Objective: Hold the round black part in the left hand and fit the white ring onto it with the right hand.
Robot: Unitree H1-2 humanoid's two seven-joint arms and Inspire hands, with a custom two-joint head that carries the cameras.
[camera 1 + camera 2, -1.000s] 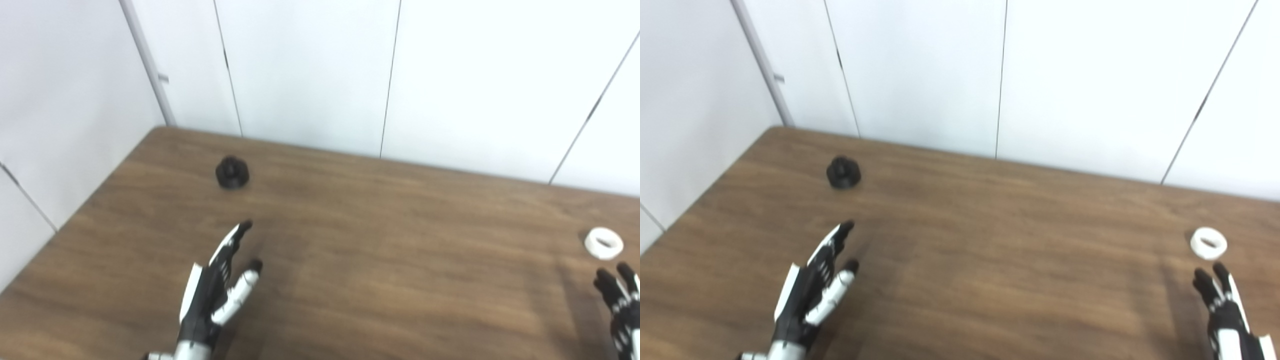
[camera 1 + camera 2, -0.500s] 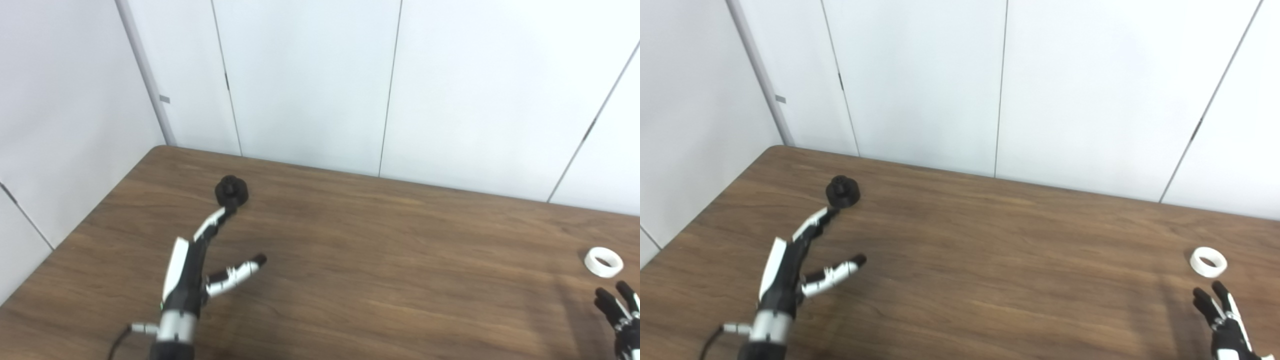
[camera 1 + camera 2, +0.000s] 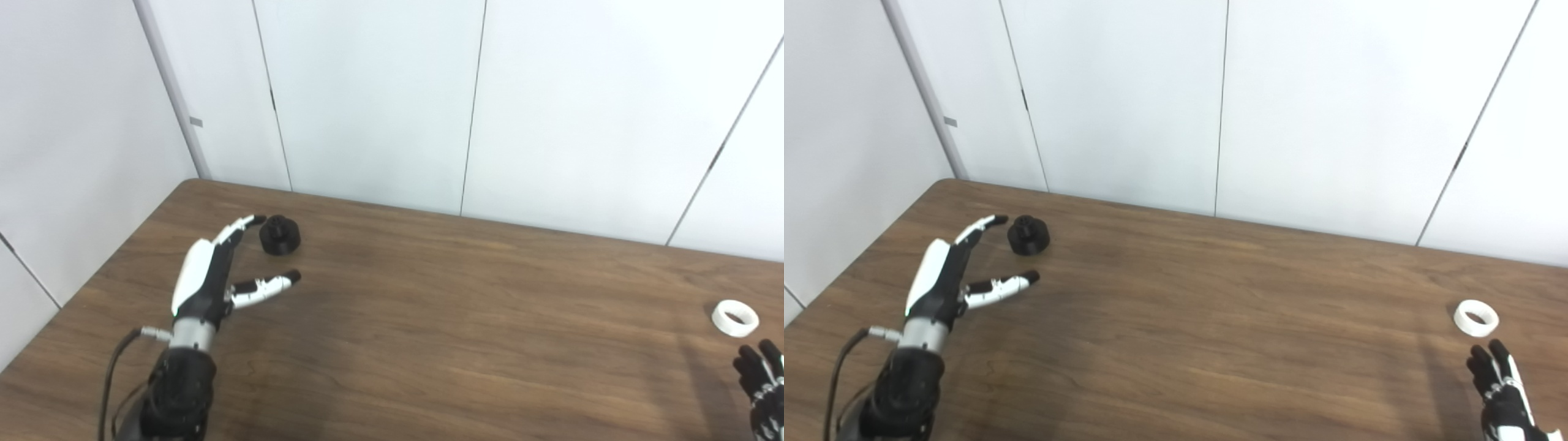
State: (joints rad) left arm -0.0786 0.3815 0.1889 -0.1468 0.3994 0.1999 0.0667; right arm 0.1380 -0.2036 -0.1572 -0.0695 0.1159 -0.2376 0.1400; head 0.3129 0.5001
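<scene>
The round black part (image 3: 280, 233) sits on the brown wooden counter (image 3: 465, 306), near its far left corner. The left hand (image 3: 211, 275) reaches toward it with fingers spread and grasping nothing. Its upper fingertips (image 3: 257, 218) lie just beside the part's left edge, though contact cannot be made out, and the thumb (image 3: 269, 284) points out below the part, apart from it. So the part lies at the mouth of the released hand, between fingers and thumb.

The white ring (image 3: 735, 318) lies flat on the counter far to the right, well apart from the black part. The right hand (image 3: 1500, 392) shows at the bottom right corner, just below the ring and not touching it. Its dark fingers point upward, apart and holding nothing.

White wall panels (image 3: 380, 92) stand behind the counter.
</scene>
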